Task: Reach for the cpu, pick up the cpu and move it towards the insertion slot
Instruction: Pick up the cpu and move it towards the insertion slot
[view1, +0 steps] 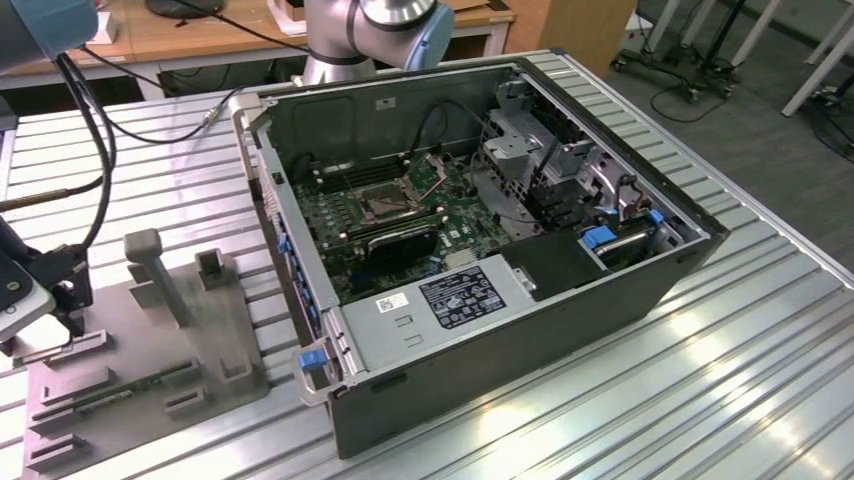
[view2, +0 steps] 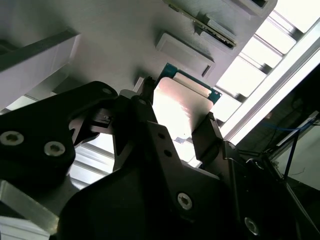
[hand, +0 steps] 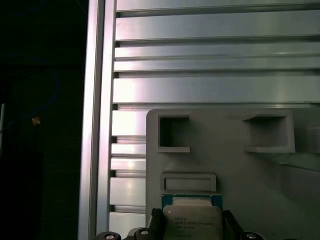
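The cpu is a small square chip with a pale metal top and a green rim. It sits low over the grey fixture plate, near one corner. My gripper has one black finger against each side edge of the chip and is shut on it; the first wrist view shows the cpu between the same fingers. In the exterior view my gripper hangs over the plate's corner at the exterior view's far left. The insertion slot is the square socket on the green motherboard inside the open computer case.
The open case lies on a ribbed aluminium table, to the exterior view's right of the fixture plate. Upright grey posts and a memory stick stand on the plate. Black cables hang near my arm. The table edge runs beside the plate.
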